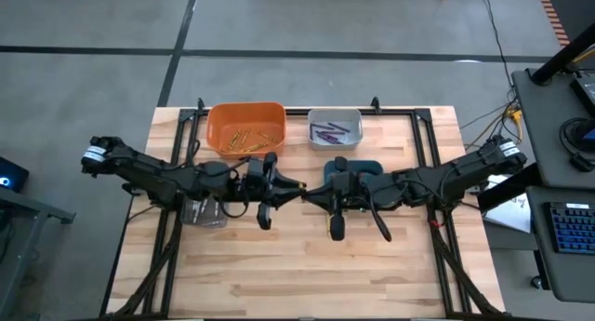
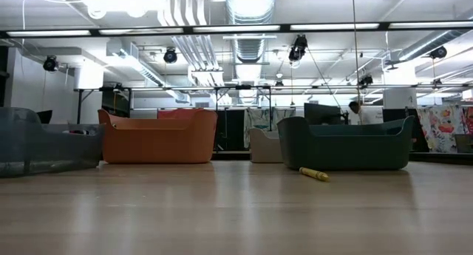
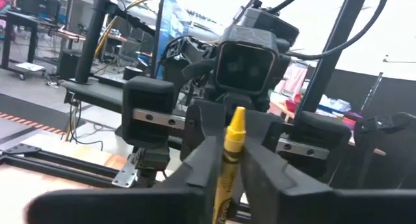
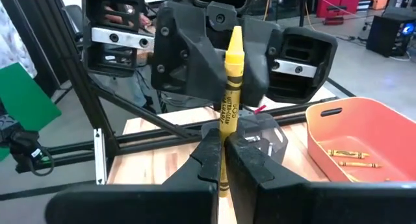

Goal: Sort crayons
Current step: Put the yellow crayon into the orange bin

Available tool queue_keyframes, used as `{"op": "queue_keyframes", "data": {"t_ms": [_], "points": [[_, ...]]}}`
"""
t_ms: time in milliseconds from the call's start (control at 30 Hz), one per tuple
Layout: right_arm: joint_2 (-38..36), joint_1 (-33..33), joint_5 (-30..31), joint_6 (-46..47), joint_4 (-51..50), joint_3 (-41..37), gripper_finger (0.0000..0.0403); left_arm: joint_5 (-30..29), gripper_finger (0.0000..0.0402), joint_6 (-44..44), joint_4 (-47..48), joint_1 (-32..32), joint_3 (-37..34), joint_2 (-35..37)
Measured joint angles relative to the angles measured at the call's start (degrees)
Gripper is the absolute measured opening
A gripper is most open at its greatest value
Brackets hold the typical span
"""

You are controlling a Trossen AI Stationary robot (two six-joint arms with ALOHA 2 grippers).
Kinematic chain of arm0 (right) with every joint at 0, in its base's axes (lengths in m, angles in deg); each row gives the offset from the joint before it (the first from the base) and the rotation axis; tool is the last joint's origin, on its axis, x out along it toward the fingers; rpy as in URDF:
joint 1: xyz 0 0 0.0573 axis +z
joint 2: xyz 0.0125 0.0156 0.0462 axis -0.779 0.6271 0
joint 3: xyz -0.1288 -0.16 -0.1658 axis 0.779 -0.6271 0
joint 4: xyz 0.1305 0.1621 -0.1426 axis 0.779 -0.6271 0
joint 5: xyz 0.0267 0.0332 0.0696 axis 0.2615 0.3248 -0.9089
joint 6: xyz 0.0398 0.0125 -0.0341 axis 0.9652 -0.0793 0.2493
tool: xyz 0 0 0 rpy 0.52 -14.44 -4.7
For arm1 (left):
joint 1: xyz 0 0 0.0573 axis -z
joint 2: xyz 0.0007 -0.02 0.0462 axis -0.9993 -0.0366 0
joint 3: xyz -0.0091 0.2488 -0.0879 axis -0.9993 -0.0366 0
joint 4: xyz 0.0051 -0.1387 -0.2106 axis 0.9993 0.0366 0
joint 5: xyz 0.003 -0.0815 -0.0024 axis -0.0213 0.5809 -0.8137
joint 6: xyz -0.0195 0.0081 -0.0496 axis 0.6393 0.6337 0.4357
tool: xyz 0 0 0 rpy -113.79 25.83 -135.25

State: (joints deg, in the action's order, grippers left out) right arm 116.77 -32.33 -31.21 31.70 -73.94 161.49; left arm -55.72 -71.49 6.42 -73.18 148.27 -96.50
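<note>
A yellow crayon (image 4: 232, 81) stands upright, tip up, high above the middle of the table. My two grippers meet there nose to nose. My right gripper (image 4: 224, 146) (image 1: 313, 194) is shut on its lower part. My left gripper (image 3: 233, 146) (image 1: 294, 187) faces it, closed about the same crayon (image 3: 233, 139). A second yellow crayon (image 2: 314, 174) lies flat on the wood before the dark bin (image 2: 346, 144). Neither gripper shows in the low view. My left gripper has the crayon's paper-wrapped shaft (image 3: 229, 165) between its two fingers, one on each side. It comes in level from the table's left, fingers across the crayon. The pointed tip (image 3: 238, 115) stands above the fingers. My right gripper pinches the crayon's lower part (image 4: 224, 136) between its two fingers, level from the table's right, fingers across it. The crayon stands upright, clear of the table. Most of its length and its tip (image 4: 235, 36) rise above the fingers.
At the far edge an orange bin (image 1: 245, 127) holds yellow and orange crayons, and a grey bin (image 1: 335, 127) holds purple ones. A clear bin (image 1: 204, 211) sits under my left arm and a dark bin (image 1: 353, 167) under my right. Bare wood lies toward the near edge.
</note>
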Motion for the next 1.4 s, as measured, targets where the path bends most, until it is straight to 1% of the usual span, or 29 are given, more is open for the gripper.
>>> {"op": "queue_keyframes", "data": {"t_ms": [67, 100, 233, 400, 500, 533, 600, 700, 833, 933, 1033, 1167, 1267, 1400], "points": [[0.0, 0.0, -0.2, 1.3, 0.0, 0.0, 0.0009, -0.4, 0.0021, -0.1, 0.0, 0.0, 0.0, 0.0], [0.0, 0.0, -0.1, 1.9, 0.0, 0.0, 0.0011, -0.3, 0.0012, 0.0, 0.1, 0.0, 0.0, 0.0], [0.0, 0.0, -0.1, 3.6, -0.4, 0.0, 0.0033, -0.2, 0.0011, 0.0, 0.2, 0.0, 0.0, 0.0], [-0.7, -0.1, 0.8, 5.6, -1.6, 0.0, 0.0086, -0.2, 0.0003, 0.0, 0.8, -0.5, 0.0, 0.3], [-2.0, -0.5, 3.7, 8.5, -5.1, 0.3, 0.0115, -0.3, 0.0003, 0.0, 5.6, -1.8, 0.0, 1.5], [-2.6, -0.5, 5.2, 10.1, -6.9, 0.6, 0.0122, -0.8, 0.0002, 0.0, 8.3, -2.5, 0.0, 2.3], [-3.6, -0.5, 8.6, 13.4, -11.1, 1.2, 0.0133, -3.8, 0.0002, 0.0, 16.1, -4.5, 0.0, 3.8], [-4.5, -0.5, 10.0, 17.0, -15.9, 2.5, 0.0142, -7.5, 0.0002, 0.2, 31.6, -10.0, 0.0, 5.6], [-4.6, -0.5, 10.2, 18.1, -16.9, 3.3, 0.0142, -7.8, 0.0002, 1.3, 50.1, -21.9, 0.0, 6.2], [-4.6, -0.5, 10.5, 18.1, -16.8, 3.3, 0.0137, -7.8, 0.0001, 1.6, 58.9, -31.6, 0.0, 5.0], [-4.4, -0.5, 10.6, 18.8, -16.6, 3.3, 0.0132, -6.6, 0.0001, 0.8, 61.6, -40.4, -0.1, 3.2], [-3.8, -0.5, 10.9, 20.0, -16.6, 3.2, 0.0127, -0.2, 0.0001, 0.3, 61.5, -49.5, -0.2, -0.9], [-3.4, -0.5, 10.9, 21.3, -16.8, 3.2, 0.0128, 3.3, 0.0001, 0.7, 61.5, -53.0, -0.2, -3.8], [-2.9, -0.5, 10.9, 21.7, -17.0, 3.2, 0.0131, 4.3, 0.0001, 1.0, 61.5, -53.6, -0.2, -6.7]]}}
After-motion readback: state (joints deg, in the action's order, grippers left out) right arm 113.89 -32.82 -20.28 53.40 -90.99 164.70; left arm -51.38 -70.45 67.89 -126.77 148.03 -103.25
